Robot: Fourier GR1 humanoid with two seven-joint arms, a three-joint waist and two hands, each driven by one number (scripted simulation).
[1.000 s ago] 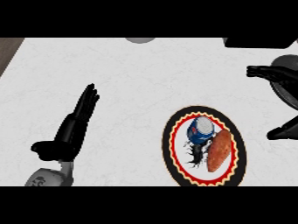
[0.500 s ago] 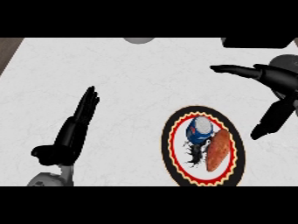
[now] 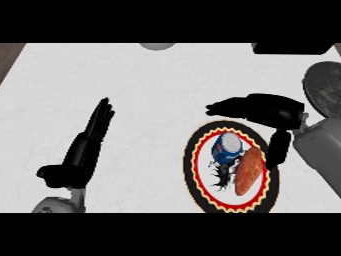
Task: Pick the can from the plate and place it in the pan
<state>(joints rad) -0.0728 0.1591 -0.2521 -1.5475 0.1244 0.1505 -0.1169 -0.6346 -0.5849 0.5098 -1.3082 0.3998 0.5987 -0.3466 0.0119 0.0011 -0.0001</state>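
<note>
On your left, you see the left hand (image 3: 75, 157) over the white table (image 3: 151, 90). Its fingers (image 3: 99, 117) are straight and pressed together, and they hold nothing. Next comes the round plate (image 3: 191, 165) with a red rim. The blue can (image 3: 228, 148) sits on it, beside a long orange-brown food (image 3: 248, 171). The right hand (image 3: 265, 111) is open just above the can, its fingers stretched left and its thumb (image 3: 278, 149) pointing down by the plate's right side. The dark pan (image 3: 337, 90) is at the far right.
</note>
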